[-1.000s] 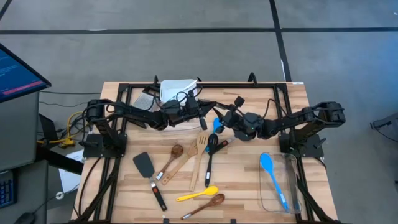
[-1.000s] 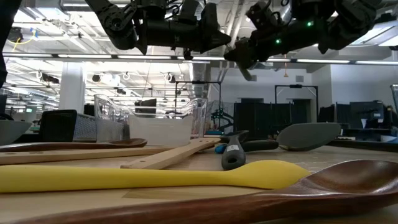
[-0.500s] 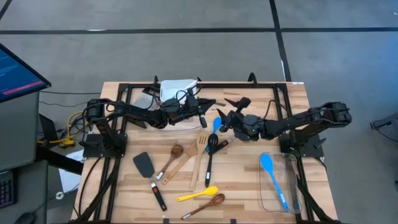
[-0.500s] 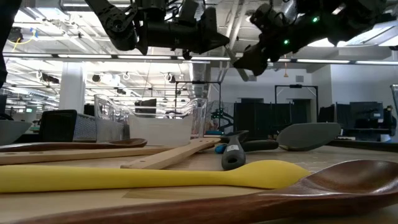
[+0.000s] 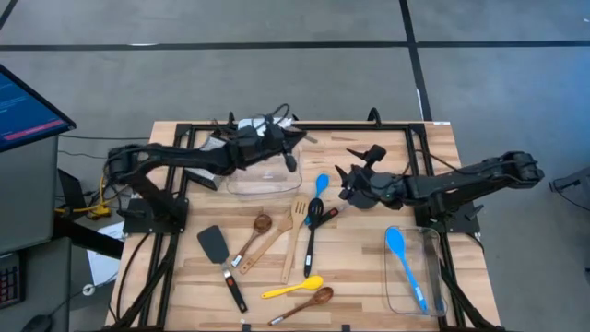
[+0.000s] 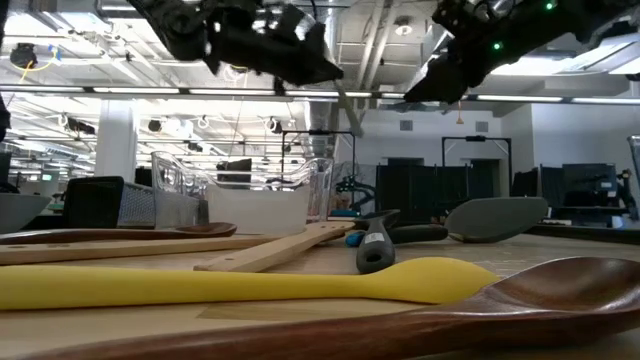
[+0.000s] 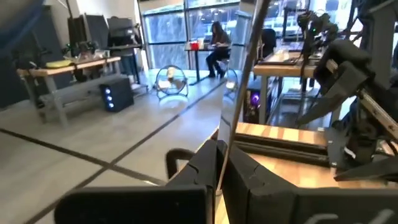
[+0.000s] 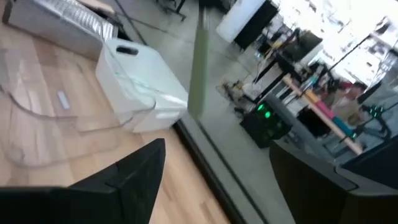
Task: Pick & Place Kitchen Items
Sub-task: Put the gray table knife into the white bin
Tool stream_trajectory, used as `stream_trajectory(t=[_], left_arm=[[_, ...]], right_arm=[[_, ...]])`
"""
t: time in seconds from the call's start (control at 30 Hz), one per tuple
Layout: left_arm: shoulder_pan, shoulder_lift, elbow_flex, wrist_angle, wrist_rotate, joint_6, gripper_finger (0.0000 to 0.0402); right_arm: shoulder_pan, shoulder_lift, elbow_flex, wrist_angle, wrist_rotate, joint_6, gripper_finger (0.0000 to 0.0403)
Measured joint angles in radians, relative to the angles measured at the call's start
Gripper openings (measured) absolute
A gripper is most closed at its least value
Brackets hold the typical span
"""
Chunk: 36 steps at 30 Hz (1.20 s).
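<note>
High view showed 2 arms over the counter (image 5: pixel 433 148). The left gripper (image 5: pixel 293 159) was shut on a thin utensil (image 5: pixel 291 162) above the clear tub (image 5: pixel 241 184). The right gripper (image 5: pixel 348 182) stood wide open and empty near the blue spoon (image 5: pixel 321 183). Judged step: placing the held utensil. Next move calls for lowering it into the tub, then releasing. Other utensils lay mid-counter.
</note>
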Motion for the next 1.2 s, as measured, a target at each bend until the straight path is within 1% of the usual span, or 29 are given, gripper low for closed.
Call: stream_trajectory(t=[0.1,0.2,0.33,0.43,0.53,0.67,0.77,0.8,0.83,0.87,0.97,1.03,1.13,1.2], left_arm=[[0.017,-0.109,0.0,-0.117,-0.003,0.023,0.0],[0.033,-0.201,0.0,-0.212,-0.03,0.028,0.0],[0.051,-0.296,0.001,-0.318,-0.075,0.044,0.0],[0.068,-0.34,0.001,-0.387,-0.104,0.044,0.0],[0.092,-0.358,0.003,-0.447,-0.115,0.044,0.0],[0.13,-0.346,0.048,-0.561,-0.118,0.039,0.0],[0.15,-0.318,0.075,-0.614,-0.112,0.038,0.0],[0.154,-0.308,0.085,-0.623,-0.107,0.037,0.0],[0.159,-0.299,0.093,-0.633,-0.103,0.036,0.0],[0.162,-0.289,0.102,-0.64,-0.103,0.036,0.0],[0.167,-0.25,0.122,-0.673,-0.101,0.036,0.0],[0.167,-0.217,0.126,-0.681,-0.099,0.036,0.0],[0.167,-0.174,0.141,-0.685,-0.096,0.036,0.0],[0.168,-0.145,0.162,-0.72,-0.097,0.036,0.0]], right_arm=[[-0.001,-0.006,0.0,-0.041,0.0,0.05,0.0281],[-0.003,0.0,0.0,-0.066,-0.002,0.096,0.0281],[-0.012,0.012,0.0,-0.155,-0.05,0.158,0.0274],[-0.026,0.012,0.0,-0.215,-0.116,0.218,0.0249],[-0.036,0.012,0.0,-0.231,-0.177,0.244,0.0202],[-0.052,0.012,0.0,-0.22,-0.285,0.211,0.0111],[-0.079,0.002,0.0,-0.223,-0.436,0.183,0.0038],[-0.09,-0.004,0.0,-0.218,-0.492,0.176,0.002],[-0.1,-0.015,0.0,-0.22,-0.553,0.167,0.001],[-0.11,-0.029,0.0,-0.227,-0.602,0.156,0.001],[-0.143,-0.088,0.0,-0.249,-0.728,0.128,0.0021],[-0.164,-0.139,0.0,-0.27,-0.779,0.12,0.0021],[-0.191,-0.218,-0.002,-0.308,-0.833,0.1,0.0006],[-0.206,-0.278,-0.019,-0.303,-0.873,0.089,0.0003]])
